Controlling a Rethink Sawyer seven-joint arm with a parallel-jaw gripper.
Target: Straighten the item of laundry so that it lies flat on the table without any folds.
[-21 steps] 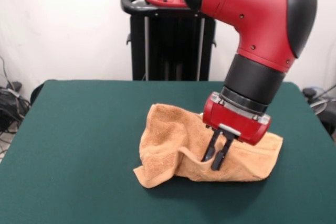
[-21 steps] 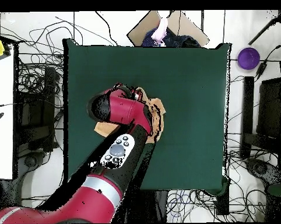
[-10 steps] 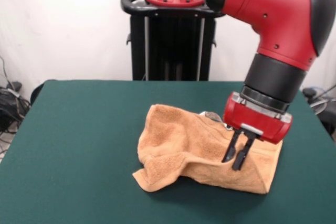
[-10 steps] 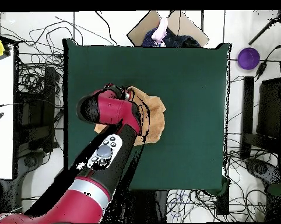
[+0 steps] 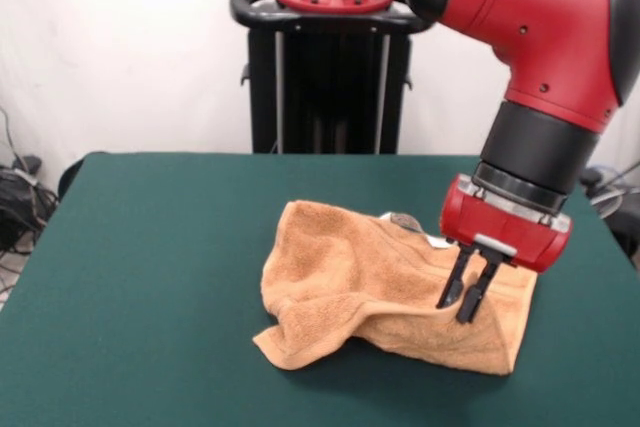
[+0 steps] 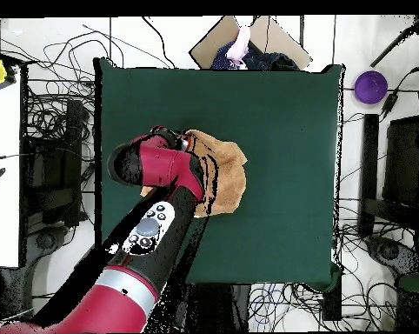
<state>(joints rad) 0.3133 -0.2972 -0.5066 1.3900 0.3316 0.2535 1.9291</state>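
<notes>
The item of laundry [image 5: 365, 282] is a peach-orange towel lying rumpled on the dark green table [image 5: 150, 277], right of centre. Its left part is bunched into folds and a corner curls at the front left. My gripper [image 5: 464, 303] stands over the towel's right end with its black fingers [image 5: 450, 285] close together, shut on a raised ridge of cloth. A small white tag [image 5: 436, 240] peeks out behind the wrist. From overhead, the towel [image 6: 229, 172] pokes out to the right of the red arm [image 6: 165, 165], which hides the gripper.
The black pedestal [image 5: 325, 67] stands behind the table's far edge. Around the table [image 6: 282, 113] in the overhead view are tangled cables, a cardboard box [image 6: 248, 39] at the top edge and a purple round object [image 6: 370, 85] at the right.
In the front view the gripper has moved to the right with the pinched fold, pulling the towel's right part wider and lower. The bunched left side has stayed put.
</notes>
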